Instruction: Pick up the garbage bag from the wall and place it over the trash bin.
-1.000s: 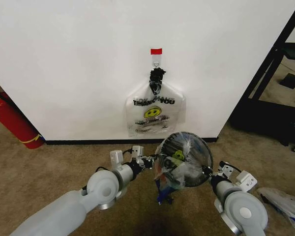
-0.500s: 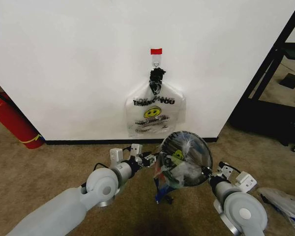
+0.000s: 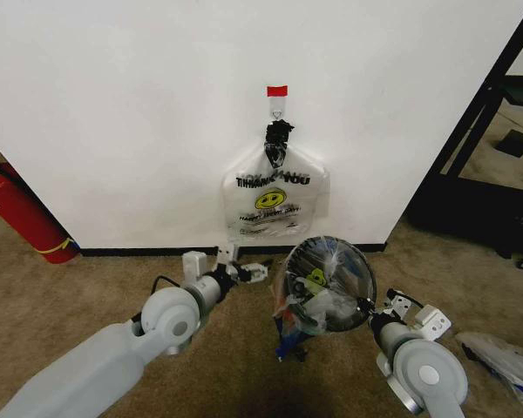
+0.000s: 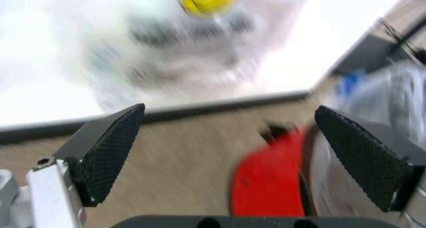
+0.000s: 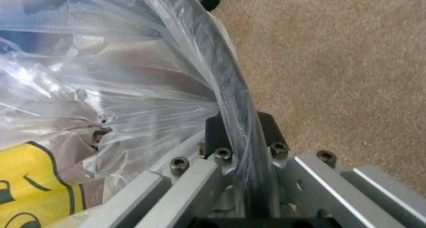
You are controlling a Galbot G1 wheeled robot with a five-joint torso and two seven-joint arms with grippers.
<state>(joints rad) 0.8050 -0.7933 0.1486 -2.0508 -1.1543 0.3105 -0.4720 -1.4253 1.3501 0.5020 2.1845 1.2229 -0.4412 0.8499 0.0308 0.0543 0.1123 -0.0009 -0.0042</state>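
The translucent garbage bag (image 3: 322,287) with blue patches and a yellow smiley is draped over the round black trash bin (image 3: 353,257), which stands on the carpet in front of the white wall (image 3: 113,104). My right gripper (image 3: 367,305) is shut on the bag film at the bin's right rim; in the right wrist view the gripper (image 5: 241,138) pinches the plastic (image 5: 119,88). My left gripper (image 3: 248,270) is open, a short way left of the bin and apart from it. Between its spread fingers (image 4: 106,148) I see carpet and the bin's red base (image 4: 266,183).
A fuller white "THANK YOU" bag (image 3: 275,205) hangs from the hook (image 3: 277,109) under red tape, directly behind the bin. A red fire extinguisher (image 3: 22,213) stands at the far left. A black frame (image 3: 471,131) and another plastic bag (image 3: 506,361) lie to the right.
My left gripper has drawn back from the bin's left rim, moving left and toward the wall. The right gripper keeps its hold at the right rim.
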